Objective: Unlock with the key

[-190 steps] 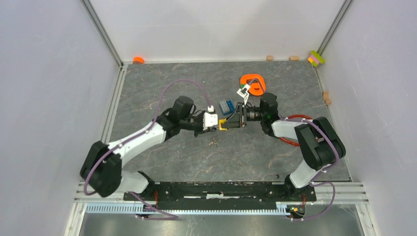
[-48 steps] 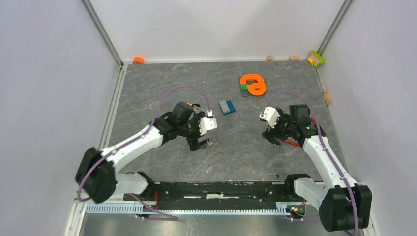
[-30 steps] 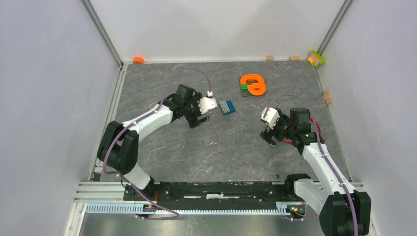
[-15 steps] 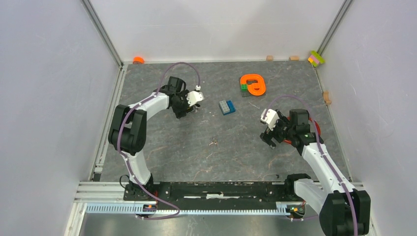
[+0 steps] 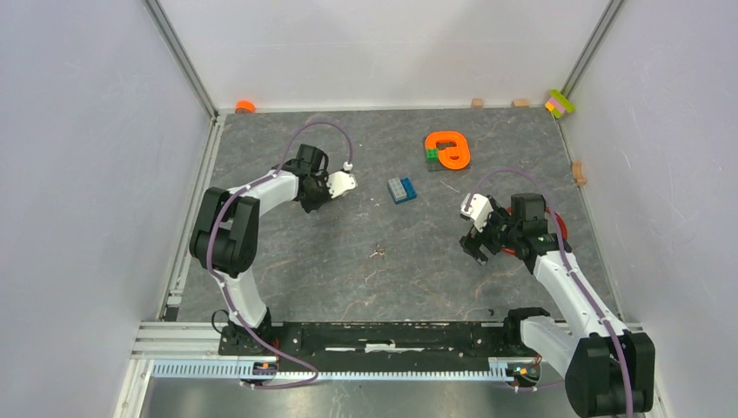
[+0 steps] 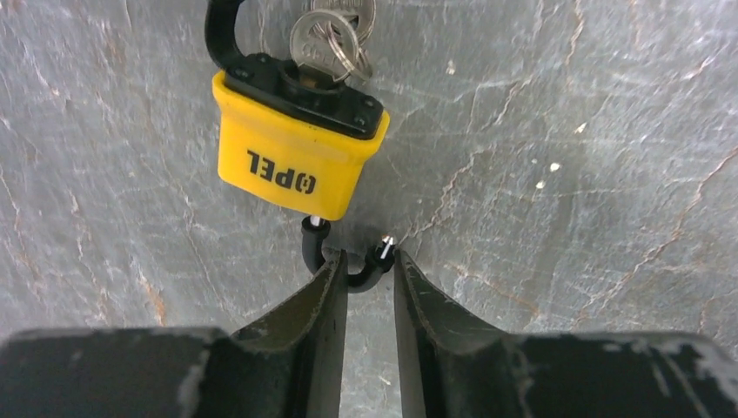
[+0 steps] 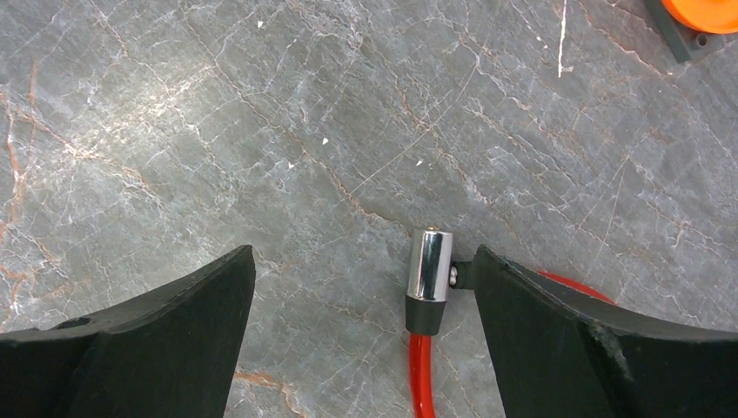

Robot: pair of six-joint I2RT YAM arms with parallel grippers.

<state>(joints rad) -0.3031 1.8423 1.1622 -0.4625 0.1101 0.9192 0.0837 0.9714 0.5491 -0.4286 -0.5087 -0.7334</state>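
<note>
In the left wrist view a little yellow padlock [image 6: 291, 161] lies just beyond my left gripper [image 6: 370, 257]. The key [image 6: 318, 43] sits in its far end with a ring and a second key. Its black shackle [image 6: 311, 248] is swung out, one tip free. My fingertips stand a narrow gap apart, and the shackle's bend crosses that gap. Whether they pinch it is unclear. The top view hides the padlock under the left gripper [image 5: 315, 202]. My right gripper [image 7: 364, 252] is wide open and holds nothing. The red cable's chrome plug [image 7: 430, 266] lies by its right finger.
A tiny silvery thing [image 5: 377, 252] lies mid-table. A blue brick [image 5: 401, 189] sits behind it. An orange part with a green brick [image 5: 448, 150] sits further back. The red cable [image 5: 557, 223] loops under the right arm. Small blocks [image 5: 560, 103] line the back and right walls.
The left arm has folded back and carried its gripper up and to the left, and its jaws have gone from nearly shut to a narrow gap apart. The right arm has drawn back to the right.
</note>
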